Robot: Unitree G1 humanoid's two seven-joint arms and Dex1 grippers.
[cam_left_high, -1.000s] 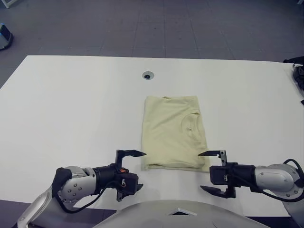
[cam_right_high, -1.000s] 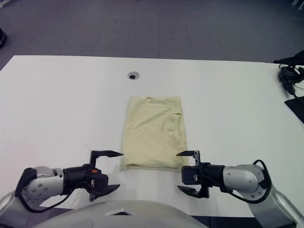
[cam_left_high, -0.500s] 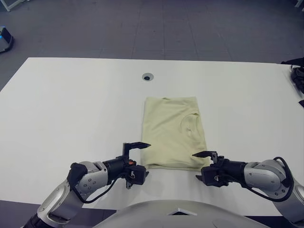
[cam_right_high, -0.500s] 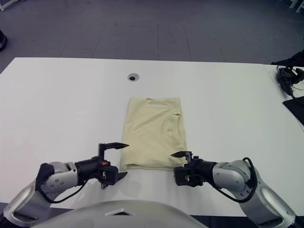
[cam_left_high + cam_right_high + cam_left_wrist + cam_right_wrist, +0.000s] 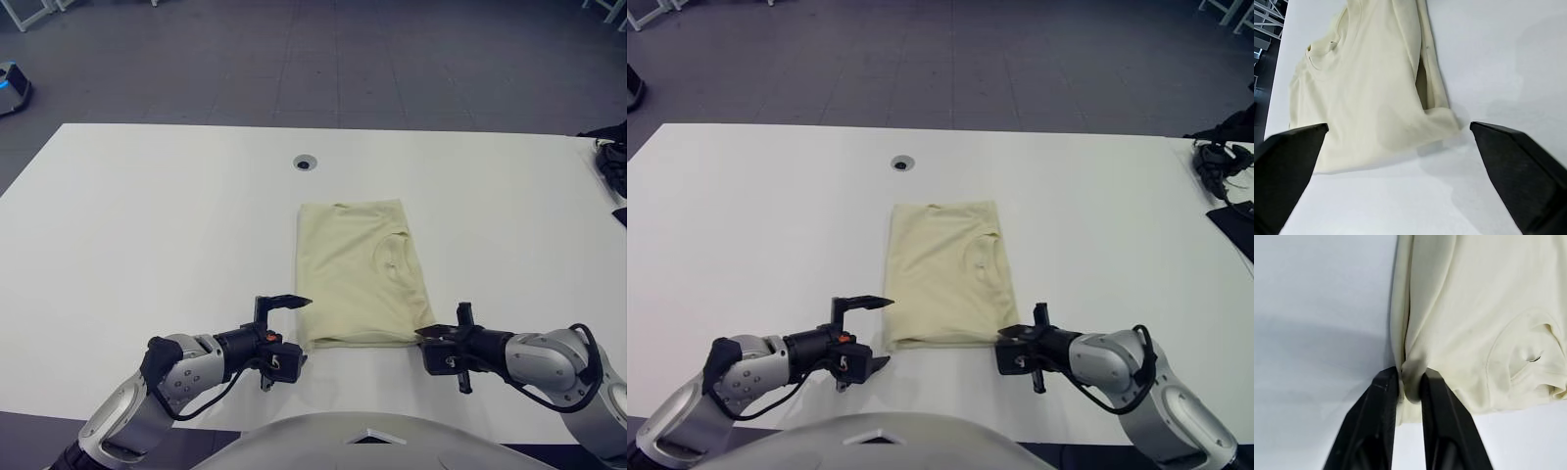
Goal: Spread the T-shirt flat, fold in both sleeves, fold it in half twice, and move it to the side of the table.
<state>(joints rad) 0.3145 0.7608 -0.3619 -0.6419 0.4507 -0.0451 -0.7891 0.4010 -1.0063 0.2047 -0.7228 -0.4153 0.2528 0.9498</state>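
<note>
- T-shirt (image 5: 361, 269): pale yellow, folded to a narrow rectangle w. the collar on the top layer. It lies flat on the white table (image 5: 147, 215), starting betw. the two pincers and stretching away ahead of them.
- R pincer (image 5: 1410, 377): fingers almost together, nipping a bunched fold at the shirt's near corner on its own side. Cloth fills the slim gap betw. them.
- L pincer (image 5: 1399, 126): fingers wide apart, holding nothing. The shirt's other near corner sits just ahead of the tips, in line w. the gap. Contact w. the cloth: cannot tell.
- Cable port (image 5: 305, 160): round hole in the table beyond the shirt's far edge, well apart from both pincers.
- Dark gear (image 5: 615, 162): at the table edge, far out past the R pincer's outer side.
</note>
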